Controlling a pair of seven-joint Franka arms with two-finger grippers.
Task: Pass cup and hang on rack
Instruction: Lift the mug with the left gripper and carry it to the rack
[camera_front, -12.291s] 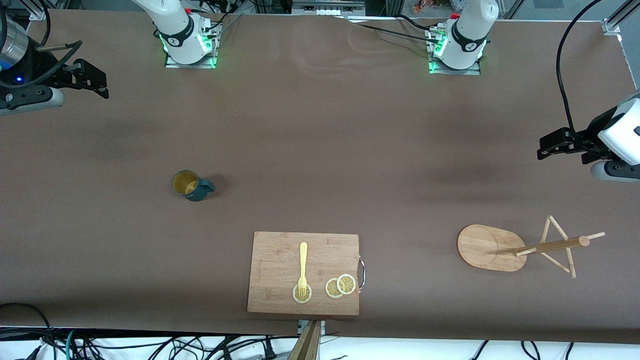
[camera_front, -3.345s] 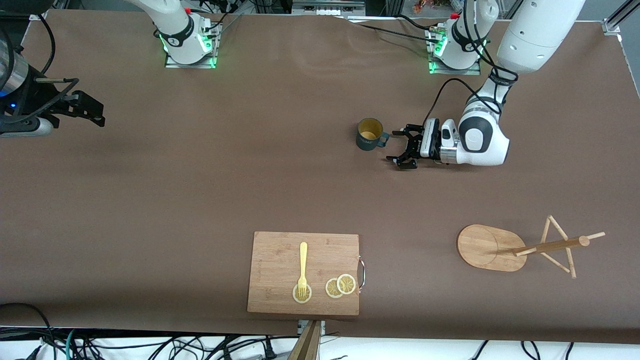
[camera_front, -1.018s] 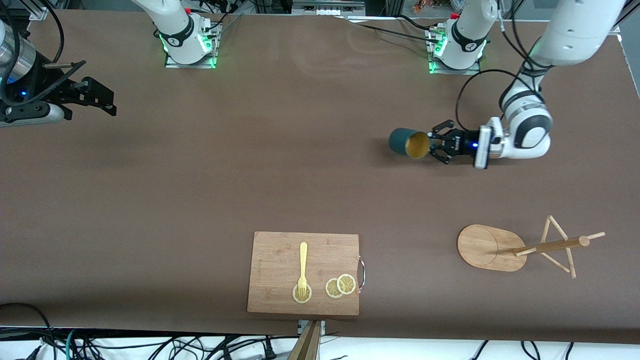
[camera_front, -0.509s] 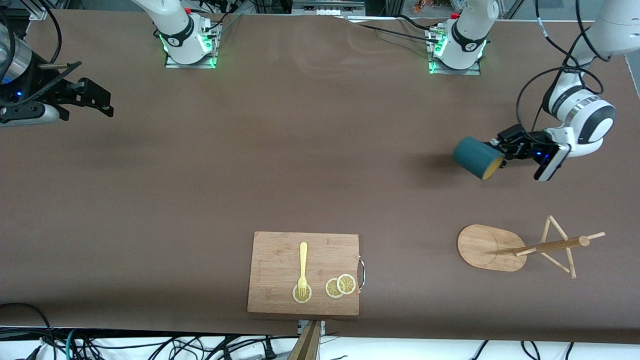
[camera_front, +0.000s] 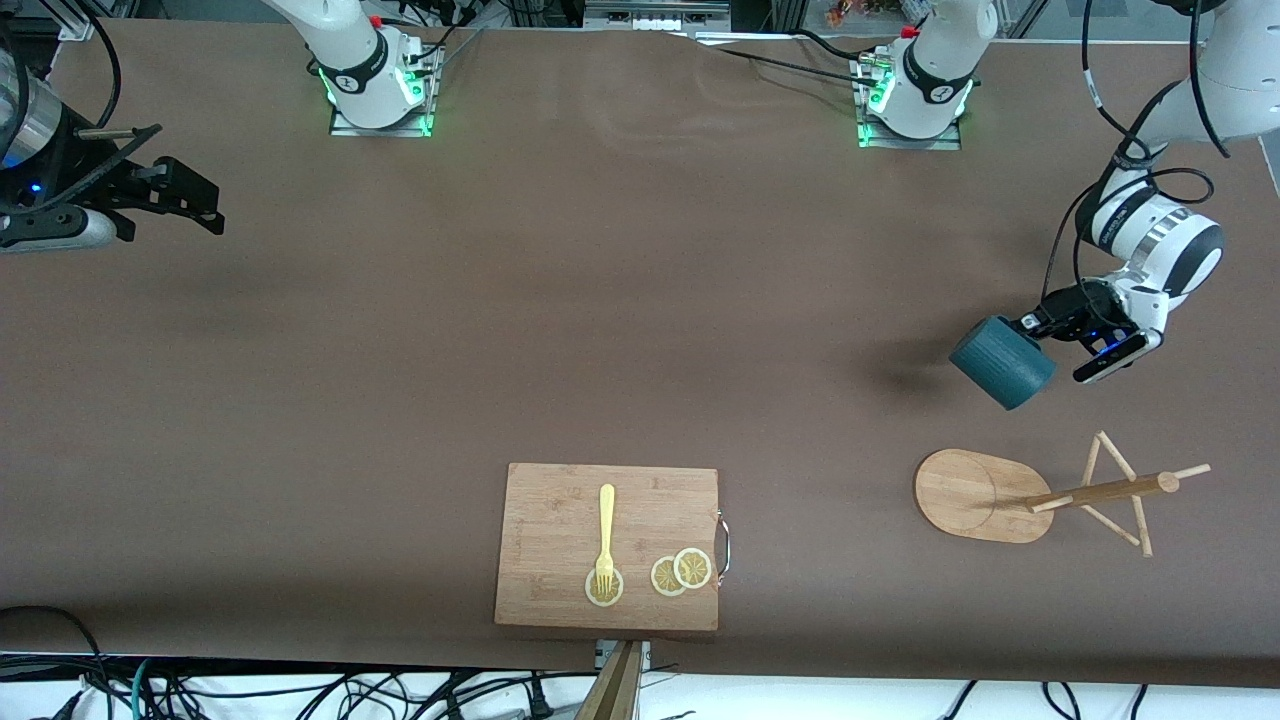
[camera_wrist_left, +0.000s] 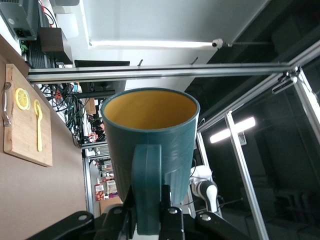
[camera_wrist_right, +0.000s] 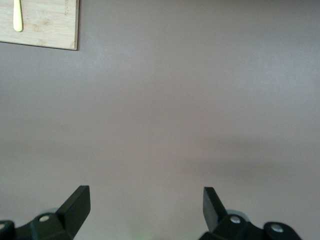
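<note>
Cup (camera_front: 1002, 363) handle-first in left gripper (camera_front: 1043, 326)

Even overhead light is falling on the surface (camera_front: 600, 300), the cup (camera_front: 1002, 362) casting a soft shadow. Ceiling strip lights (camera_wrist_left: 232, 136) are glaring in the left wrist view.

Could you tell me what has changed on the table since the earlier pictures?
The left pincer took the teal mug by its handle, lifted it and carried it toward the mug tree. The cutting board, fork and lemon slices stayed put.
</note>
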